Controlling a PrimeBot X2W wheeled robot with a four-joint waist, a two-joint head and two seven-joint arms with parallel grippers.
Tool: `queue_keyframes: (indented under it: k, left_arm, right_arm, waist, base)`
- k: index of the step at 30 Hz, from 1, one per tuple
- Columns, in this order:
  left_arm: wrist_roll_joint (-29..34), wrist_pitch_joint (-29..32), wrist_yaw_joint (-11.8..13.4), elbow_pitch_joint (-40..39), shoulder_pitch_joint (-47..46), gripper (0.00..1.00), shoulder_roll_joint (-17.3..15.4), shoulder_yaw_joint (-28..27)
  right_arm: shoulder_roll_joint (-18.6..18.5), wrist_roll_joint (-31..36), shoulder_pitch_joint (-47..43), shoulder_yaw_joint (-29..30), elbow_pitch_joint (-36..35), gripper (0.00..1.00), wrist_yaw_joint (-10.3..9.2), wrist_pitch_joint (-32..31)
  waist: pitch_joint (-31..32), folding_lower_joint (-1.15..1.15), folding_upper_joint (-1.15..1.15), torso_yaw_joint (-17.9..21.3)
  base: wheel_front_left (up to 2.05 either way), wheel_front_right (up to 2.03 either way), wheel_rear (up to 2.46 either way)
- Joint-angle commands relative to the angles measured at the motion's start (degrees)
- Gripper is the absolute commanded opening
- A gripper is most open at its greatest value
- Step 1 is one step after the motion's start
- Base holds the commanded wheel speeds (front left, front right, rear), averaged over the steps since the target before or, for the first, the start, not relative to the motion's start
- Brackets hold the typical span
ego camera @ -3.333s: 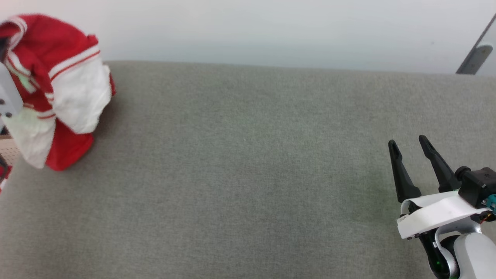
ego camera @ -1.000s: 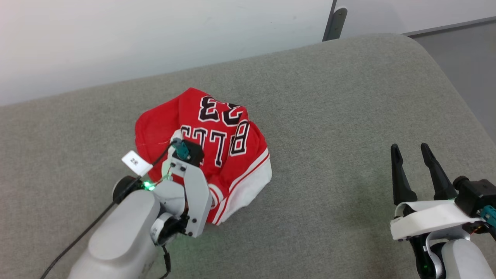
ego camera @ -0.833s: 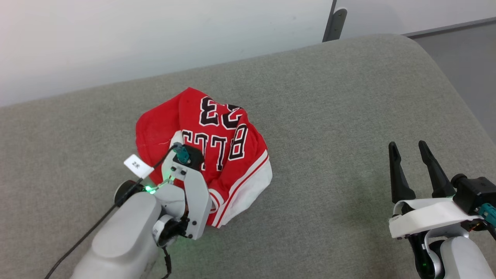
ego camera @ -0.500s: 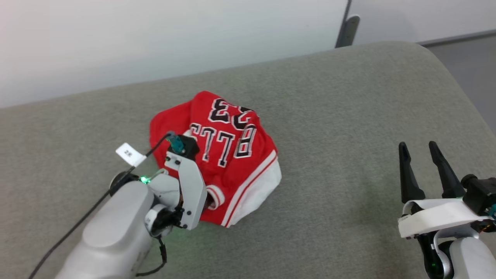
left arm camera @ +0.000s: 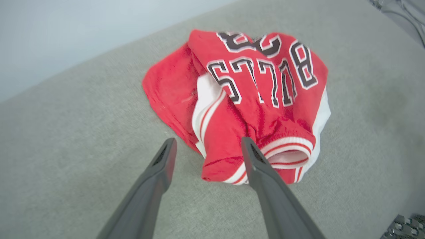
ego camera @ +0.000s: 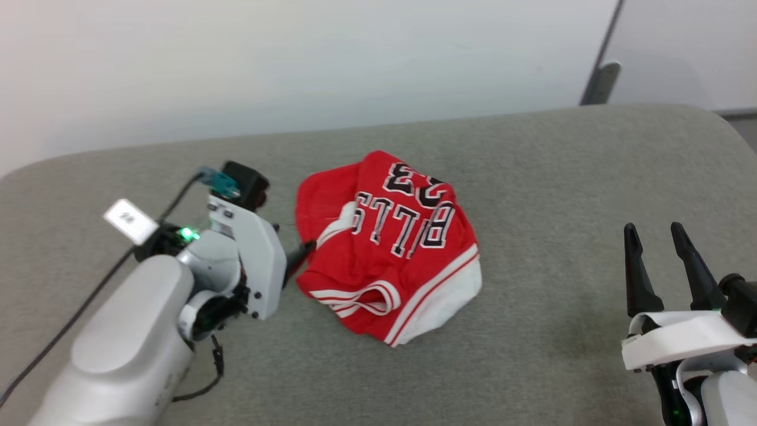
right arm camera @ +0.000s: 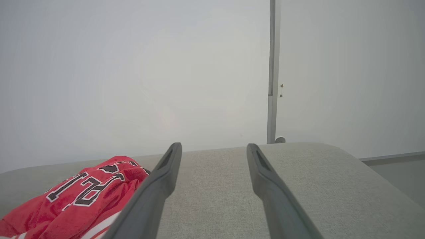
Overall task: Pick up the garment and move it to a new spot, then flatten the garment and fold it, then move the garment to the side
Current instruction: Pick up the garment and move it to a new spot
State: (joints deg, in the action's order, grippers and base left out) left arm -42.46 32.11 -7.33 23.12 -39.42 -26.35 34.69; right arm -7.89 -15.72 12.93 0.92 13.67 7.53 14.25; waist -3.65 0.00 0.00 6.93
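Observation:
The garment lies crumpled on the grey cushion, a red shirt with black "BULLS" and number print facing up and white striped trim along its near edge. My left gripper sits just left of it. In the left wrist view that gripper is open, its fingertips at the near hem of the garment and nothing pinched between them. My right gripper stands open over bare cushion at the lower right, well apart from the shirt. The right wrist view has the garment at lower left of the open fingers.
The cushion's rounded right end drops off at the upper right. A pale wall rises right behind the cushion, with a grey post against it. A cable with a white tag trails from my left wrist.
The garment, hanging from my left gripper 3.3 s ago, now lies on the cushion. The left gripper has let go and drawn back to its left edge. The head camera has panned.

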Motion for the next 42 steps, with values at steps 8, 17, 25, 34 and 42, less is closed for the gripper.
queue_keyframes:
  k: [8,17,25,34,42]
  left_arm:
    - [1.4,-16.6,1.3,-2.7,4.9,1.0,-3.5,-6.1]
    - [-0.4,-29.3,3.0,-2.0,13.3,1.0,-7.2,-12.4]
    - [-2.3,-35.7,4.4,-2.4,20.3,1.0,-7.7,-15.4]
    - [-3.9,-40.0,5.3,-3.7,24.1,1.0,-7.8,-18.0]
    - [-4.3,-42.3,6.1,-5.2,26.5,1.0,-8.2,-19.3]
  right_arm:
    - [-0.5,0.6,-2.3,1.0,-1.0,1.0,-0.08,-0.9]
    - [-1.5,0.2,-3.5,1.7,-1.0,1.0,-0.08,-0.8]
    - [-1.6,0.3,-5.3,3.2,-1.5,1.0,-0.08,-0.8]
    - [-1.2,1.1,-6.0,3.8,-1.9,1.0,-0.08,-1.2]
    - [-0.9,1.4,-6.5,4.1,-2.3,1.0,-0.08,-1.6]
  waist:
    - [4.0,0.0,0.0,-6.5]
    - [5.2,0.0,0.0,-9.2]
    - [6.0,0.0,0.0,-11.2]
    - [6.2,0.0,0.0,-11.7]
    - [6.0,0.0,0.0,-11.8]
  base:
    - [0.0,0.0,0.0]
    - [0.0,0.0,0.0]
    - [0.0,0.0,0.0]
    - [0.0,0.0,0.0]
    - [0.0,0.0,0.0]
